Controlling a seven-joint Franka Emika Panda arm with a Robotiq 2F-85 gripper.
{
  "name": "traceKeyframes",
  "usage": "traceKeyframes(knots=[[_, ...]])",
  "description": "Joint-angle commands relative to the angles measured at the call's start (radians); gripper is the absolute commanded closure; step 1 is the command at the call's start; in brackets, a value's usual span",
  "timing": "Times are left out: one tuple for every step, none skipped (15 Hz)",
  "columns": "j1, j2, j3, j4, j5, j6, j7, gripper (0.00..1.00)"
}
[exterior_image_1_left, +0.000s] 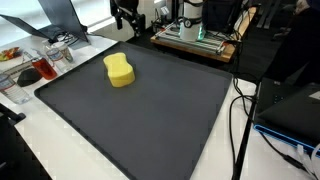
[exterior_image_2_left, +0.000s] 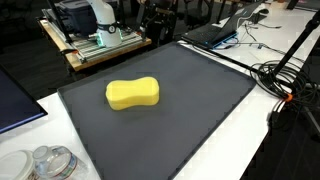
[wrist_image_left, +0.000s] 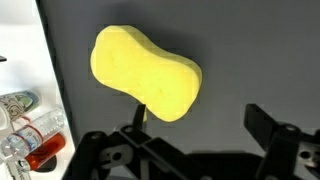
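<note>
Exterior view: yellow sponge (exterior_image_1_left: 119, 70) flat on dark mat (exterior_image_1_left: 150, 125), in its far corner area, near the edge beside bottles (exterior_image_1_left: 42, 66).
Exterior view: yellow sponge (exterior_image_2_left: 132, 94) lying left of mat centre; cables (exterior_image_2_left: 285, 85) off the mat's side.
Wrist view: gripper (wrist_image_left: 200, 135) above mat, jaws spread wide, nothing between them. Yellow sponge (wrist_image_left: 145, 72) just ahead of fingers; no contact.

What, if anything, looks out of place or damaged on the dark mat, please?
Nothing stands out: the yellow sponge lies flat and intact on the dark mat, with no spills, and the open gripper hangs above it.
</note>
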Motion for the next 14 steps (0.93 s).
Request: traceKeyframes(knots=[[0.034, 0.027, 0.007, -0.014, -0.094, 0.025, 0.022, 0.0], [0.042, 0.027, 0.008, -0.028, -0.123, 0.036, 0.022, 0.0], [0.049, 0.028, 0.009, -0.041, -0.147, 0.048, 0.015, 0.0], [0.053, 0.022, 0.009, -0.06, -0.159, 0.064, -0.006, 0.0], [0.055, 0.013, 0.008, -0.08, -0.178, 0.087, -0.015, 0.0], [0.057, 0.005, 0.008, -0.1, -0.187, 0.109, -0.035, 0.0], [0.058, -0.004, 0.007, -0.126, -0.214, 0.143, -0.048, 0.0], [0.057, -0.009, 0.007, -0.147, -0.231, 0.174, -0.065, 0.0], [0.054, -0.013, 0.006, -0.169, -0.24, 0.203, -0.086, 0.0], [0.05, -0.018, 0.004, -0.19, -0.229, 0.226, -0.114, 0.0], [0.043, -0.026, -0.001, -0.213, -0.204, 0.252, -0.144, 0.0], [0.037, -0.033, -0.005, -0.231, -0.184, 0.273, -0.174, 0.0], [0.029, -0.042, -0.012, -0.249, -0.156, 0.29, -0.209, 0.0], [0.019, -0.053, -0.022, -0.265, -0.135, 0.306, -0.238, 0.0]])
